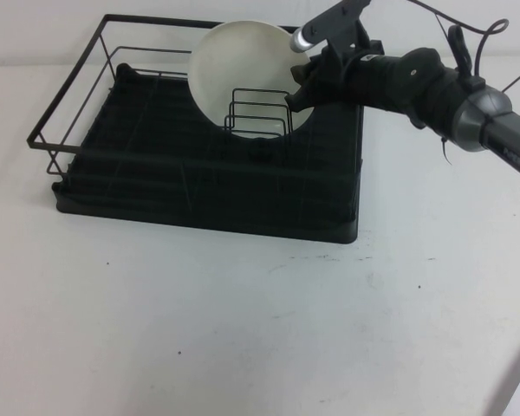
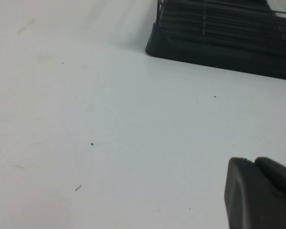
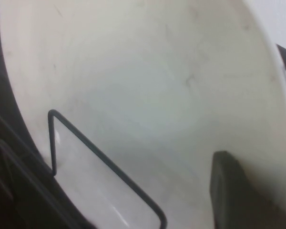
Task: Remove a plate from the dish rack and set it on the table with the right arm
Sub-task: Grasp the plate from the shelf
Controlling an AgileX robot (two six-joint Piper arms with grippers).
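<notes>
The white plate (image 1: 243, 65) stands upright on edge among the wire dividers (image 1: 258, 113) at the back of the black dish rack (image 1: 208, 191). My right gripper (image 1: 302, 87) reaches in from the right and is shut on the plate's right rim. In the right wrist view the plate (image 3: 148, 81) fills the frame. One black finger (image 3: 233, 191) lies flat against its inner face, and the other is hidden behind the plate. My left gripper (image 2: 252, 162) hovers low over the white table (image 2: 109, 119), shut and empty, short of the rack's corner (image 2: 219, 43).
The rack's tall wire frame (image 1: 78, 78) rises around the plate on the left and back. A divider wire (image 3: 100, 157) crosses in front of the plate's lower part. The white table (image 1: 243, 321) stretches wide in front of the rack.
</notes>
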